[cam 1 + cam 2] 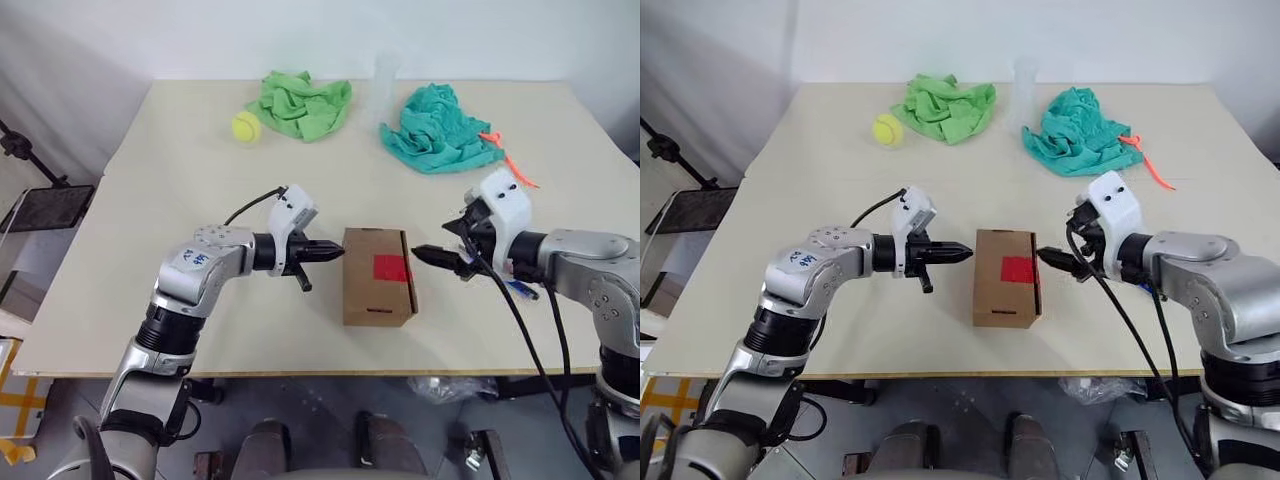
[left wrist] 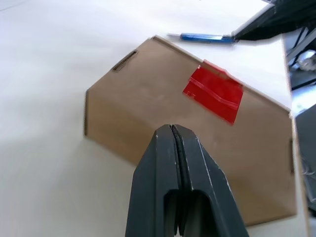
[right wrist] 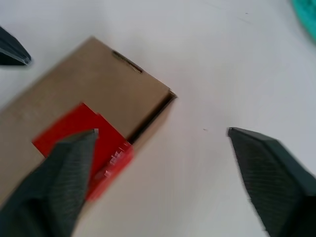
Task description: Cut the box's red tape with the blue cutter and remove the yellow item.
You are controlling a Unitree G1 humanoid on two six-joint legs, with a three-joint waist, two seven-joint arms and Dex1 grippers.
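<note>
The box (image 1: 377, 275) lies near the worktop's (image 1: 180, 180) front edge, its red tape (image 1: 392, 267) facing up. The left end effector (image 1: 328, 253), fingers pressed together, and the right end effector (image 3: 163, 163), fingers spread and empty, flank it. The blue cutter (image 2: 206, 37) lies beyond the box on the right end effector's side.

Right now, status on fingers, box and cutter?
Left gripper shut, empty; right gripper open, empty. Brown cardboard box between them, red tape intact. Slim blue cutter on table beyond box.
</note>
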